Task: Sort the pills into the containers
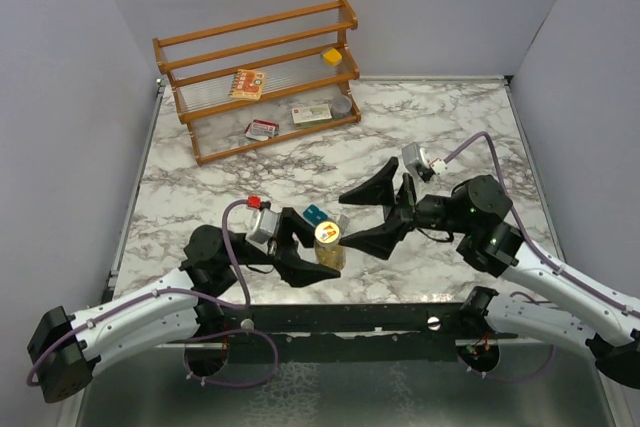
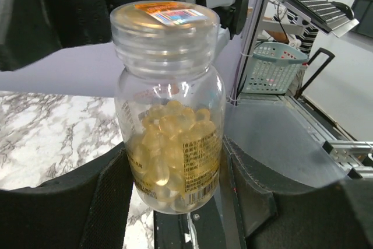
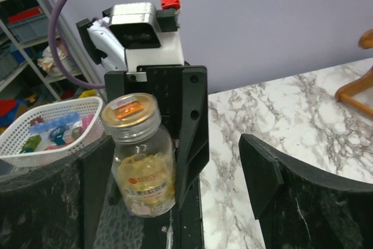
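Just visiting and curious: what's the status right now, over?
Left end effector shut on pill bottle, cap on. Right end effector open, beside cap. Pill organizer just behind bottle.
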{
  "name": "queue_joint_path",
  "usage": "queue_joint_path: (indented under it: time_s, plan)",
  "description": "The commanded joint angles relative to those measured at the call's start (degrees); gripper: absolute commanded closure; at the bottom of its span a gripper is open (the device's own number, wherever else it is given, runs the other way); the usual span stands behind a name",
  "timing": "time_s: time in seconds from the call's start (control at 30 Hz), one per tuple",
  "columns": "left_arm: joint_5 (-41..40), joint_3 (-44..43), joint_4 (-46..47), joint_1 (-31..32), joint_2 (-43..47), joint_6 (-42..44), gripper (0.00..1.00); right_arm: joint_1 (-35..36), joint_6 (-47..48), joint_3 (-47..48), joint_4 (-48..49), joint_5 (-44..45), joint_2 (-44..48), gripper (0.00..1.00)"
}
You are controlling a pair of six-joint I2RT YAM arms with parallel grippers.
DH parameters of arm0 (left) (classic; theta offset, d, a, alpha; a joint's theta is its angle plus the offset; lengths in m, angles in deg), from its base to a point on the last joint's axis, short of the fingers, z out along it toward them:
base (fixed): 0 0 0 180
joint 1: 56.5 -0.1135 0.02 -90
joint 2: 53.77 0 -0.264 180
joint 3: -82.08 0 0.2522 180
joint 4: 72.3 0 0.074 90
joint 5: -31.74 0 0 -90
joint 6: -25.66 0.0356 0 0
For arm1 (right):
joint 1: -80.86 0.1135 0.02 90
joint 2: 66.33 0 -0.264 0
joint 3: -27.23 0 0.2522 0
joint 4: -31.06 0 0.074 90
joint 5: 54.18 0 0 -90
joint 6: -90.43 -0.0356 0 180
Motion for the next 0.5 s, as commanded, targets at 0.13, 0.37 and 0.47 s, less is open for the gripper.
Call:
queue_joint_path:
  time_s: [0.13,0.37,0.47]
  plan:
    - [2.3,-2.3,2.2,1.2,-1.3,3.8,1.00,-1.1,1.9,1.0,-1.8,11.7,3.0,0.07]
    - [-6.1,-2.4,-4.3,1.3,0.8,8.3,1.00,-1.1,3.6,1.9,-7.2,15.6,6.2,0.06]
    - [-11.1,-2.1,-6.5,1.2,2.1,9.3,1.00,-1.1,3.9,1.3,-8.7,17.5,8.2,0.06]
